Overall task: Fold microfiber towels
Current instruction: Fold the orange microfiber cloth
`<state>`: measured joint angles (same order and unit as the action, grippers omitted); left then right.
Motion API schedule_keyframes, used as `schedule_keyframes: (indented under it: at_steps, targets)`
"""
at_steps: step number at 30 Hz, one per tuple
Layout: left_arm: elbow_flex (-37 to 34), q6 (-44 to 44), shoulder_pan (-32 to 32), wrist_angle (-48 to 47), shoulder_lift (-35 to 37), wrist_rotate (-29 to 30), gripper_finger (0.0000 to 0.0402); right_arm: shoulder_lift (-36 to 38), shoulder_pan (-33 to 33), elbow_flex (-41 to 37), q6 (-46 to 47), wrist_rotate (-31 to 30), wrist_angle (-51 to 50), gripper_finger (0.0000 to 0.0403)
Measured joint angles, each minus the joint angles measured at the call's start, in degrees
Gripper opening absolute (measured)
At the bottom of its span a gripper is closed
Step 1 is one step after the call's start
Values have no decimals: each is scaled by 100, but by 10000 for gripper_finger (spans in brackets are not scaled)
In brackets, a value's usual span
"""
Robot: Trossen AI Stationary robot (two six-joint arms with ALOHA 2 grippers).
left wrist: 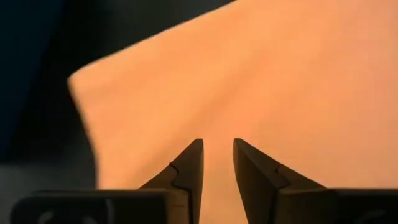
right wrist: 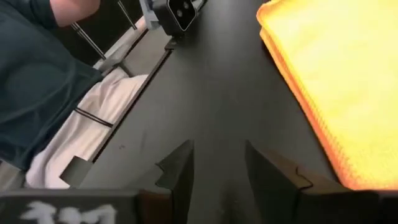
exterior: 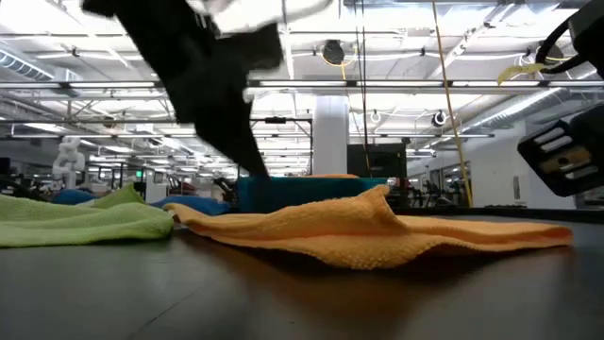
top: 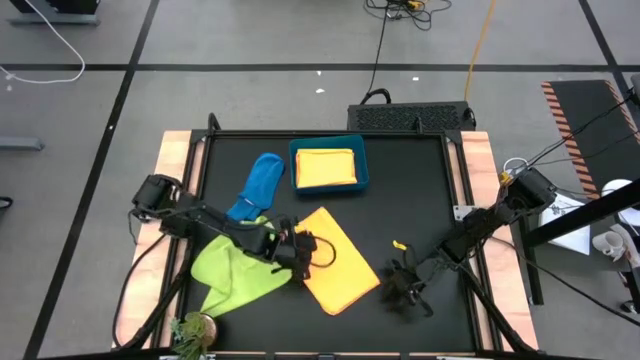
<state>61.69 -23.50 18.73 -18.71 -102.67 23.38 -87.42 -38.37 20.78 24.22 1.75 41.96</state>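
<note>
An orange towel [top: 338, 262] lies folded on the black table's near middle, two layers showing at its edge [right wrist: 292, 68], with a hump [exterior: 377, 196] along one side. My left gripper [top: 305, 252] hovers open over the towel's left part [left wrist: 261, 74]. My right gripper [top: 402, 288] stands open over bare table just right of the orange towel [right wrist: 336, 74]. A lime green towel [top: 232, 270] lies crumpled at the near left. Beyond it lies a blue towel [top: 258, 185]. A folded yellow towel [top: 326, 167] lies in the teal bin [top: 362, 165].
The teal bin stands at the table's far middle. A small yellow tag is attached to my right gripper. A small plant [top: 195, 328] sits at the near left corner. A person [right wrist: 37, 74] stands beside the table's edge.
</note>
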Motion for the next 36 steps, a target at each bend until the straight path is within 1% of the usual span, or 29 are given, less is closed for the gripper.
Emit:
schedule_keyframes:
  at_steps: [1, 5, 8, 11, 14, 16, 20, 23, 27, 33, 36]
  targets:
    - [104, 56, 129, -11, 15, 0, 90, 0, 20, 0, -69, -11, -9, 134]
    - [369, 384, 754, 446, 19, 68, 90, 0, 131, 0, -359, -43, -53, 134]
    - [406, 687, 1192, 1253, -142, 92, 90, 0, 223, 0, -559, -191, -53, 134]
    - [411, 960, 1502, 2027, -475, 132, 90, 0, 337, 0, -678, -193, -57, 134]
    - [524, 1152, 1635, 2278, -932, 39, 90, 0, 433, 2, -707, -185, -9, 134]
    - [792, 1185, 1660, 2163, -1277, -85, 90, 0, 480, 2, -704, -182, -10, 134]
    - [1457, 1337, 1667, 1494, -1774, -175, 90, 0, 501, 2, -679, -172, -18, 134]
    - [1870, 1511, 1667, 1175, -1951, -165, 90, 0, 501, 2, -645, -169, -25, 134]
    - [2208, 1751, 1667, 927, -1957, -78, 97, 0, 494, 4, -634, -169, -27, 134]
    - [2349, 1980, 1677, 718, -1957, 16, 144, 0, 492, 4, -647, -167, -23, 134]
    - [2338, 1875, 1668, 287, -1959, 170, 173, 0, 492, 4, -647, -167, -18, 134]
